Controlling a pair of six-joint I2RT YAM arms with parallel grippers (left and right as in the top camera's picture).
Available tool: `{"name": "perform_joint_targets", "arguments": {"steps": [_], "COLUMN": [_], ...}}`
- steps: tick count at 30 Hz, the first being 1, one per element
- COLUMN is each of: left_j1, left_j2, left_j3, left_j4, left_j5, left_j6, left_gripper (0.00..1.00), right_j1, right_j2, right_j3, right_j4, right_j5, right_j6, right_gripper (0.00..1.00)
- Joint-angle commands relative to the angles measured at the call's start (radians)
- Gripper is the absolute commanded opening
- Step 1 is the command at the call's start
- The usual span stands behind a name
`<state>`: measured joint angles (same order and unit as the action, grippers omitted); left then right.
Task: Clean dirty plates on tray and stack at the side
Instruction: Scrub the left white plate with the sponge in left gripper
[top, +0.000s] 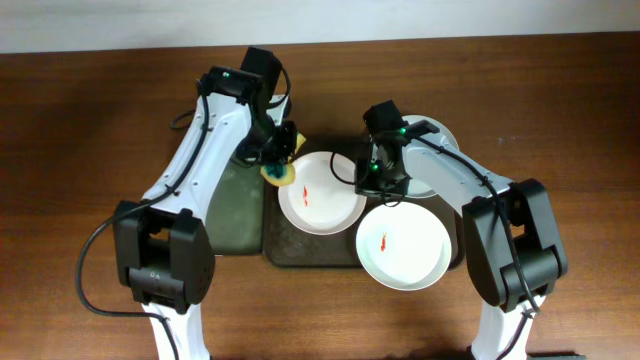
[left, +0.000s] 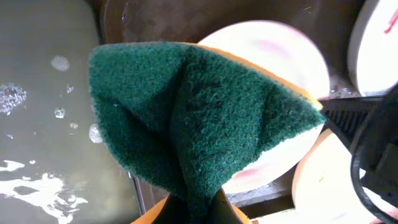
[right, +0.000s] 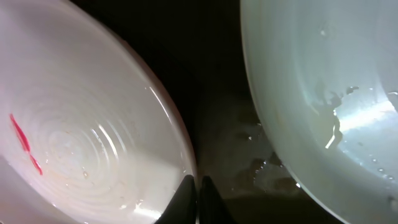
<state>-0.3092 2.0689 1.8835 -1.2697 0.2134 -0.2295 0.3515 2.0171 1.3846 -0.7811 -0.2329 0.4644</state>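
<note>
L claw clenched on sponge; R claw at rim of centre plate.

Left gripper grips the green-faced sponge over the tray's L edge, just beside the centre plate, w/ the small green-floored tray wet below it. All 3 plates sit on or over the tray. The centre plate and the front plate each carry 1 red smear. The rear plate lies partly under the R arm and looks wet, w/ no smear visible. Right gripper sits at the centre plate's R rim, btwn that plate and the rear plate. Its fingers are drawn nearly together, and the wrist view is too tight to tell whether they pinch the rim.
</note>
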Motion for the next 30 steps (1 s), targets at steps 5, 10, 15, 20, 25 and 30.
{"name": "perform_joint_targets", "arguments": {"steps": [5,10,15,20,25,30], "left_j1": [-0.039,-0.055,-0.058,-0.060,-0.090,-0.120], "left_j2": [-0.003,-0.003,-0.003,-0.003,-0.002,0.002], "left_j3": [-0.135,-0.215,-0.261,-0.266,-0.278,-0.280], "left_j4": [0.130,0.221,0.271,0.292,0.336,0.389], "left_j5": [-0.009,-0.013,-0.022,-0.027,-0.119,-0.188], "left_j6": [-0.063,-0.087,-0.114,-0.119,-0.158,-0.166], "left_gripper": [0.00,0.00,0.00,0.00,0.00,0.00], "right_j1": [0.008,0.008,0.008,0.008,0.008,0.008], "right_j2": [0.011,0.011,0.013,0.018,0.019,0.019], "right_j3": [0.017,0.016,0.014,0.014,0.014,0.014], "right_j4": [0.027,0.026,0.027,0.027,0.031,0.031], "right_j5": [-0.048,-0.044,-0.007,0.009,0.009,0.009], "right_j6": [0.095,0.117,0.181,0.181,0.181,0.180], "right_gripper": [0.04,0.04,0.04,0.04,0.04,0.04]}}
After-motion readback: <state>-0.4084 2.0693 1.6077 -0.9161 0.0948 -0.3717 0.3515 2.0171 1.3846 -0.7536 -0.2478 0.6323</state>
